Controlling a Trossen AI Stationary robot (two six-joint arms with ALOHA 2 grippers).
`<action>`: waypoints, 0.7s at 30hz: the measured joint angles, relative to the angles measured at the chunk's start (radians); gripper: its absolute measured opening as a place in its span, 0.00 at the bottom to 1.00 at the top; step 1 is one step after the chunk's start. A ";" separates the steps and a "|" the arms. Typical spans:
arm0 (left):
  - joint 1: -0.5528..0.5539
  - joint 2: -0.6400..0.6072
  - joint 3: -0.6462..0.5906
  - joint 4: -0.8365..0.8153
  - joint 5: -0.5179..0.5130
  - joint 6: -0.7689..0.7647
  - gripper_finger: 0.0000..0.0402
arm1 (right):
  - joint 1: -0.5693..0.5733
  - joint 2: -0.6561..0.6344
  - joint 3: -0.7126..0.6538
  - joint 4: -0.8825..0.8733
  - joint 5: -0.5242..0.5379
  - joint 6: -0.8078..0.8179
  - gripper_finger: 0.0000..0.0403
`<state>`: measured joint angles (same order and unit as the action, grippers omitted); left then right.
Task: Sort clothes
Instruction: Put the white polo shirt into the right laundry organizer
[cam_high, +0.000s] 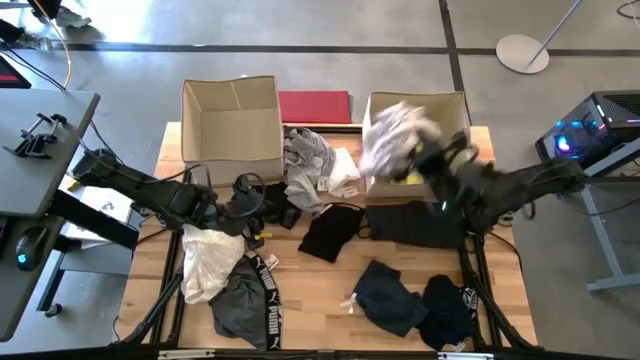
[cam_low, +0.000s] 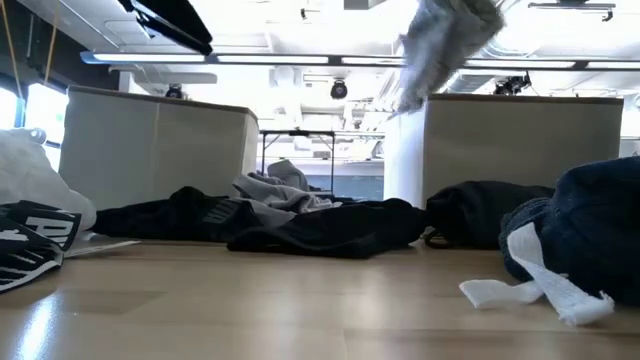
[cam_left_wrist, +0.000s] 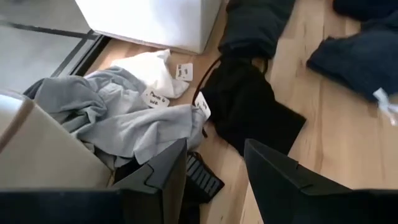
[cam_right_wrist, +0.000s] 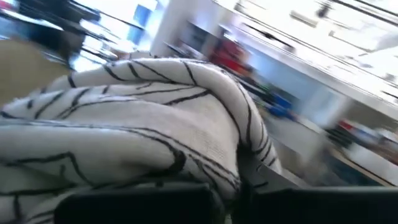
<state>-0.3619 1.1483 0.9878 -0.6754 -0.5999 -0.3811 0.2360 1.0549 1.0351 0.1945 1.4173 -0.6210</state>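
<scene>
White black-lined garment (cam_high: 397, 135) hangs clamped in the right gripper (cam_high: 432, 158) above the right cardboard box (cam_high: 452, 104), apparently for dropping there. The left gripper (cam_high: 243, 207), jaws apart, hovers by the grey garment (cam_high: 308, 160), likely next.

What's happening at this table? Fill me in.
Clothes are being sorted. The right gripper is shut on a white garment with black lines, holding it up over the right cardboard box. The left gripper is open and empty, well above the table near a grey garment and a black one. More clothes lie scattered on the table.
</scene>
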 joint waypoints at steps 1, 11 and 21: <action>-0.001 0.010 0.000 0.001 0.000 0.000 0.38 | -0.035 -0.023 0.000 -0.061 -0.001 0.033 0.01; -0.001 0.080 0.000 0.001 0.003 -0.001 0.38 | -0.443 -0.013 0.000 -0.984 -0.584 0.935 0.08; -0.001 0.081 0.000 0.021 0.004 -0.001 0.38 | -0.765 0.121 0.011 -1.198 -1.041 0.952 0.34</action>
<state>-0.3630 1.2297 0.9878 -0.6544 -0.5955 -0.3824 -0.5293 1.1757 1.0460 -1.0032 0.3761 0.3308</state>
